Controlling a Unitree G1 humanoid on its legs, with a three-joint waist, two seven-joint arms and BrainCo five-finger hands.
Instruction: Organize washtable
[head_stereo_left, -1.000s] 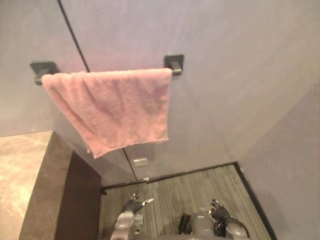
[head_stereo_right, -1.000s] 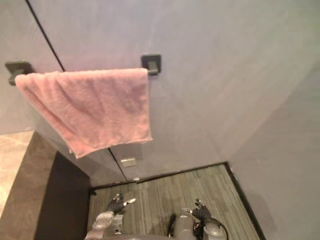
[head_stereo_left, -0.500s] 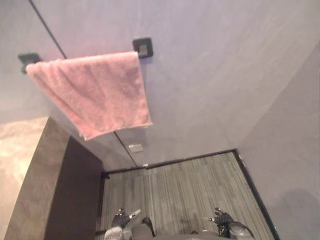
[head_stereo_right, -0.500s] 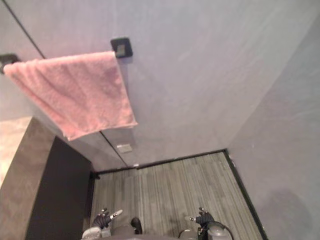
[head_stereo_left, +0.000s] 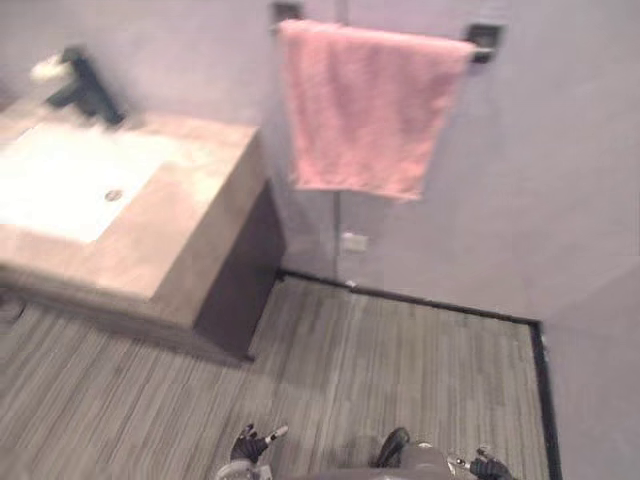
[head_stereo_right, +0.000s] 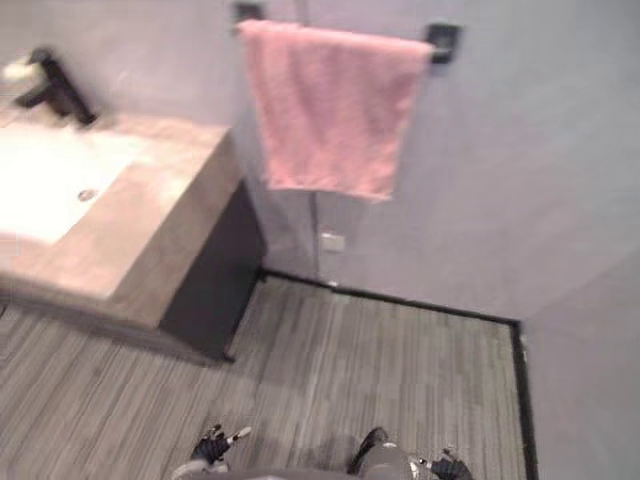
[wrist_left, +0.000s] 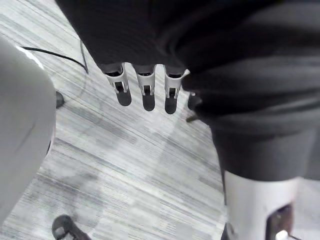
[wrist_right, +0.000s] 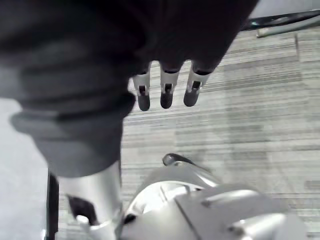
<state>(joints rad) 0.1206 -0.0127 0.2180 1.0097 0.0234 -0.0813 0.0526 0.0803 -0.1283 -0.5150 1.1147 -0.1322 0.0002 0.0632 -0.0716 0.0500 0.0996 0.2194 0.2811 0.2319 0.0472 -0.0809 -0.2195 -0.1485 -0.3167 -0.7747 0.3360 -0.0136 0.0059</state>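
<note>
A pink towel (head_stereo_left: 370, 105) hangs over a dark wall rail (head_stereo_left: 484, 42) at the top of the head views. To its left stands the beige washtable (head_stereo_left: 200, 225) with a white basin (head_stereo_left: 70, 180) and a black tap (head_stereo_left: 88, 85). My left hand (head_stereo_left: 250, 447) hangs low at the bottom edge, over the striped floor, its fingers (wrist_left: 145, 92) relaxed and holding nothing. My right hand (head_stereo_left: 488, 466) hangs at the bottom right, its fingers (wrist_right: 166, 90) also straight and empty. Both hands are far from the washtable.
A dark cabinet side (head_stereo_left: 240, 275) stands under the washtable counter. A small white socket (head_stereo_left: 351, 241) sits on the wall below the towel. A black skirting strip (head_stereo_left: 440, 303) runs along the wall foot. Grey striped floor (head_stereo_left: 400, 370) lies between me and the wall.
The camera has swung left and down: the washtable with basin and tap has come into view, and the towel now sits at the top. Both hands still hang low.
</note>
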